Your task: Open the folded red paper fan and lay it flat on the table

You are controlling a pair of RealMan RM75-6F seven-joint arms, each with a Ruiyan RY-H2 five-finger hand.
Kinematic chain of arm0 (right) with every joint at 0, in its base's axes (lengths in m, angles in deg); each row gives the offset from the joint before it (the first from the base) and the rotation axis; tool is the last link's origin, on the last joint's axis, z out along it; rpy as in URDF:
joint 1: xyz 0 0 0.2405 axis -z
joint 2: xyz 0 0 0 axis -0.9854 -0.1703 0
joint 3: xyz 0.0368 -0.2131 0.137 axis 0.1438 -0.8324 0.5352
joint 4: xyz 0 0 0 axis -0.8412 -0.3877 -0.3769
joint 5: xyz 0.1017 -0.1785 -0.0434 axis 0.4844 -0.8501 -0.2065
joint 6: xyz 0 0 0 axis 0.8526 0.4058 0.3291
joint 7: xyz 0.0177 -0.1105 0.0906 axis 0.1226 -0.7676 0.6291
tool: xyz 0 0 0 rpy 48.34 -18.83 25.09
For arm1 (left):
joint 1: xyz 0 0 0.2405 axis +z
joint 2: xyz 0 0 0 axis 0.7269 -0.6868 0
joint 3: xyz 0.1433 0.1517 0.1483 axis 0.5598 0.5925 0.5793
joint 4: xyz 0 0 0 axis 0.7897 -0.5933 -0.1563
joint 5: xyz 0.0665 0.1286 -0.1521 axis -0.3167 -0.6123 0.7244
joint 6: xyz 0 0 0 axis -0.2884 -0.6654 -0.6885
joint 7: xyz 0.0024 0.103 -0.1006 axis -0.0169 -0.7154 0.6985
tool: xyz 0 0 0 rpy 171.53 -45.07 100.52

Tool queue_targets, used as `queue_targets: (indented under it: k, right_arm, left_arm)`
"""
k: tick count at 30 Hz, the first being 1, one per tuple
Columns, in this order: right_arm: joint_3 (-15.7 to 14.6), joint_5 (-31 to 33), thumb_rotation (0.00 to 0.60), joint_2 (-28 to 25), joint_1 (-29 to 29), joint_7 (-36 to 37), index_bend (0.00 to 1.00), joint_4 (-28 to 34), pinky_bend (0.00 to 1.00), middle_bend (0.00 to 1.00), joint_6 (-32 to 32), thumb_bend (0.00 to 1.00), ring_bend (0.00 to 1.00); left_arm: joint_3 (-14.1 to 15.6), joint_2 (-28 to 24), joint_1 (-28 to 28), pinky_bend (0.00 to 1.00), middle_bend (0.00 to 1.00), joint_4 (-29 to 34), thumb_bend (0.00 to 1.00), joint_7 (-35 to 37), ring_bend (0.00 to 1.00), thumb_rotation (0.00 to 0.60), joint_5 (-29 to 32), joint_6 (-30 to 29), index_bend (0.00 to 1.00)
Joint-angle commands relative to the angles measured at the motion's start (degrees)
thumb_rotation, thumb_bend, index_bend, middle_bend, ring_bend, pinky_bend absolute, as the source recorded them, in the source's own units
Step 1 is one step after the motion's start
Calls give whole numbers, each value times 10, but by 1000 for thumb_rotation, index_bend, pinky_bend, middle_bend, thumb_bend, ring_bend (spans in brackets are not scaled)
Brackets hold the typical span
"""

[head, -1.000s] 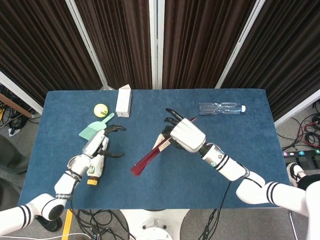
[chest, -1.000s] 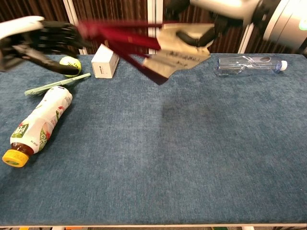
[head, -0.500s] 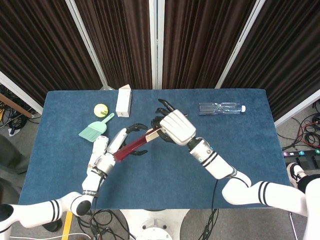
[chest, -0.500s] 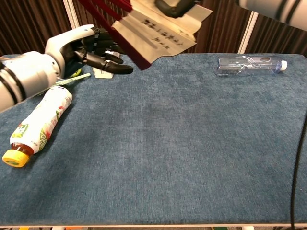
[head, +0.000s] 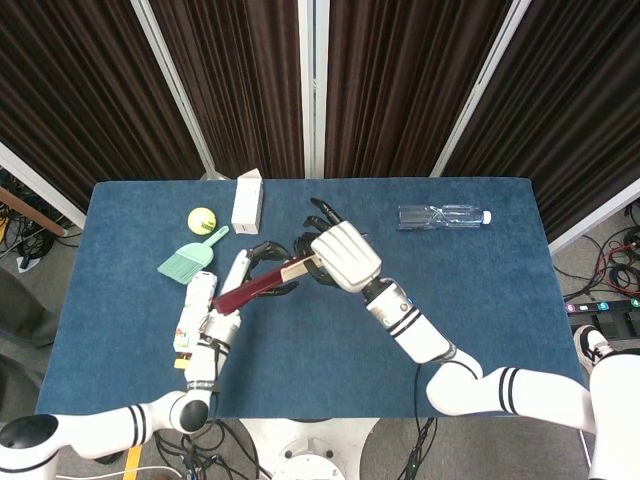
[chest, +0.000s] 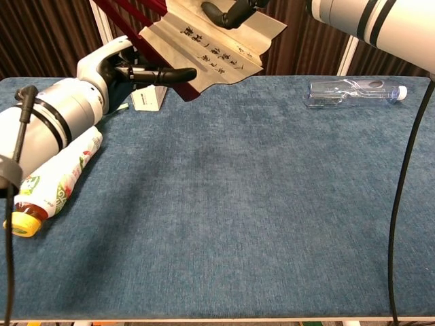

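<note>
The red paper fan [head: 262, 285] is held up off the blue table [head: 480, 320], partly spread. In the chest view its beige lettered leaf [chest: 211, 37] shows, with red ribs at the upper left. My right hand [head: 342, 256] grips the fan's right end from above; its dark fingers [chest: 228, 10] and white arm show in the chest view. My left hand [head: 243, 276] is raised at the fan's left part, its fingers [chest: 173, 73] stretched out on either side of the red edge. Whether they touch it is unclear.
A juice bottle [chest: 54, 178] lies on the left under my left arm. A green brush [head: 190, 258], a yellow ball [head: 202, 217] and a white box [head: 247, 200] stand at the back left. A clear water bottle [chest: 353, 90] lies at the back right.
My left hand has moved from by the juice bottle to the fan. My right hand has carried the fan up and left, and the leaf has spread wider.
</note>
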Motion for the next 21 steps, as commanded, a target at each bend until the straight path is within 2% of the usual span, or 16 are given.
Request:
queue_targets:
  k: [1, 5, 11, 16, 21]
  right_arm:
    - [-1, -2, 600, -1, 3, 3, 736, 3, 35, 569, 3, 628, 253]
    - [-2, -7, 600, -6, 9, 10, 736, 8, 35, 569, 7, 628, 253]
    - [-13, -34, 600, -26, 26, 18, 736, 19, 34, 569, 24, 629, 253]
    - [-36, -80, 600, -59, 51, -19, 736, 35, 35, 569, 60, 646, 263]
    - [-53, -97, 600, -96, 76, -84, 733, 68, 35, 569, 83, 659, 274]
  left_arm:
    - [-2, 16, 5, 393, 599, -16, 211, 1, 501, 600, -9, -22, 595]
    - [8, 22, 10, 487, 728, -32, 293, -11, 625, 600, -31, -45, 704]
    - [30, -19, 10, 495, 748, -41, 311, -74, 632, 600, -64, -44, 719]
    - [51, -54, 22, 495, 749, -46, 311, -190, 632, 600, -88, -83, 719]
    - [60, -75, 30, 495, 759, -44, 313, -324, 657, 600, -94, -123, 718]
